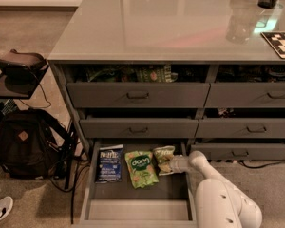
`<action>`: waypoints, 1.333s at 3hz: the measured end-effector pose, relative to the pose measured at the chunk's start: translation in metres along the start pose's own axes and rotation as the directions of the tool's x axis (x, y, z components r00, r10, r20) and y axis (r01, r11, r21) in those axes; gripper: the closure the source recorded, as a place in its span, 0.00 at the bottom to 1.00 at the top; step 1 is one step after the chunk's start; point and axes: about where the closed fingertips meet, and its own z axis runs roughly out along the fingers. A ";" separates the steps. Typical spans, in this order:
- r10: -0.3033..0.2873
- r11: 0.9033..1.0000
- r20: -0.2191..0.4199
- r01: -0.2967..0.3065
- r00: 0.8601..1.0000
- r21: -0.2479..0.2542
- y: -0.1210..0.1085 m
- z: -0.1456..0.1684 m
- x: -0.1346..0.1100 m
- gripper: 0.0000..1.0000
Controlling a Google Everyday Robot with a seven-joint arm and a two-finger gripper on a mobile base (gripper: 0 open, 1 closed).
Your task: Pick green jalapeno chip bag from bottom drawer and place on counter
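Where the gripper (169, 165) touches the green jalapeno chip bag (163, 154), grip unclear, dang bag (140, 168) adjoins.

The bag (163, 155) is small, crinkly and of a pale dull green, with whitish letters on its top band. It lies on the floor of the drawer, at the right end and close to the back, a little tilted. The gripper (167, 166) is at its lower right edge and touches it. The drawer (133, 198) stands open; it is long and dark grey, with low side walls and a flat dark floor. The counter (156, 27) is a wide, glossy grey slab on top of the cabinet, well above the bag.
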 end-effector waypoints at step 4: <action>0.141 0.987 0.442 -0.093 0.886 -0.130 0.033 -0.182 -0.081 1.00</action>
